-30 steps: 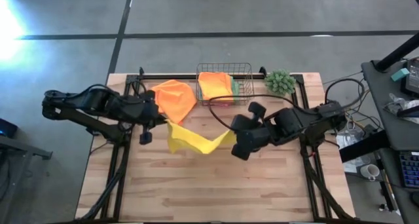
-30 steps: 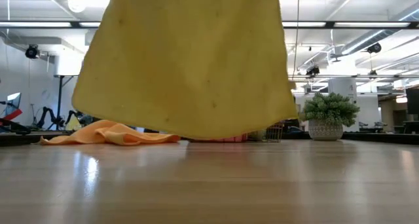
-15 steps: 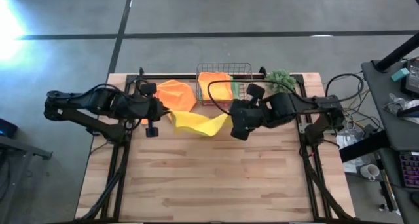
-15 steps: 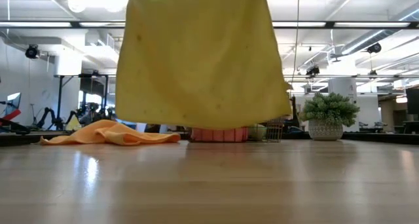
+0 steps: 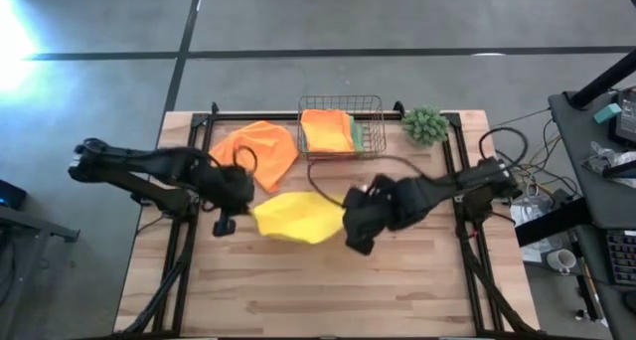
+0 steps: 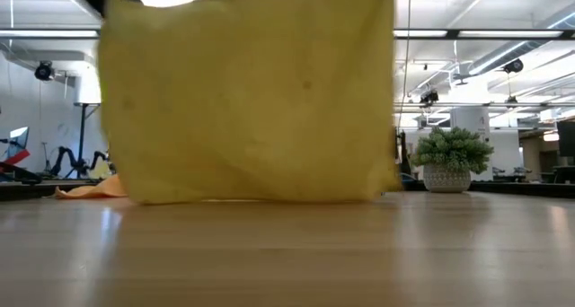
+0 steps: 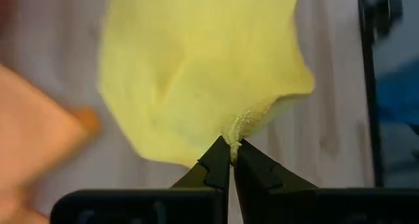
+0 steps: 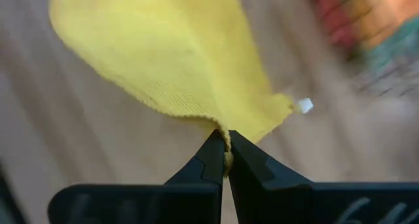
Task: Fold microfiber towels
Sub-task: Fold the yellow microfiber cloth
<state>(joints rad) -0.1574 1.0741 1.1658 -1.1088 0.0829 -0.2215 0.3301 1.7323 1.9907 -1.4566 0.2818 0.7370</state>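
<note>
I had the yellow towel (image 5: 295, 218) stretched between my two claws above the wooden table (image 5: 328, 290), a little past the table's middle toward twelve o'clock. My left gripper (image 5: 241, 199) sat at the towel's nine o'clock edge, its two fingers pressed together with a corner of yellow cloth caught between the tips; my left wrist camera showed that pinch plainly, the yellow towel (image 7: 196, 73) fanning out beyond the left gripper (image 7: 232, 153). My right gripper (image 5: 349, 219) sat at the towel's three o'clock edge, fingers likewise closed on an edge of the cloth, and from that wrist the yellow towel (image 8: 163, 60) spread away from the right gripper (image 8: 224, 152), a small white tag showing at one corner.

From table height the yellow towel (image 6: 247, 96) hung as a broad sheet, its lower hem right down at the tabletop; I could not tell whether it touched the wood.

An orange towel (image 5: 263, 149) lay crumpled on the table at about eleven o'clock from the yellow one, just beside my left gripper. The wire basket (image 5: 372, 109) stood at the table's twelve o'clock edge, with a second orange towel (image 5: 326, 129) inside it and a strip of teal cloth (image 5: 356, 133) at that towel's three o'clock side. The small green plant (image 5: 425, 124) stood at three o'clock from the basket, near the table's corner.
</note>
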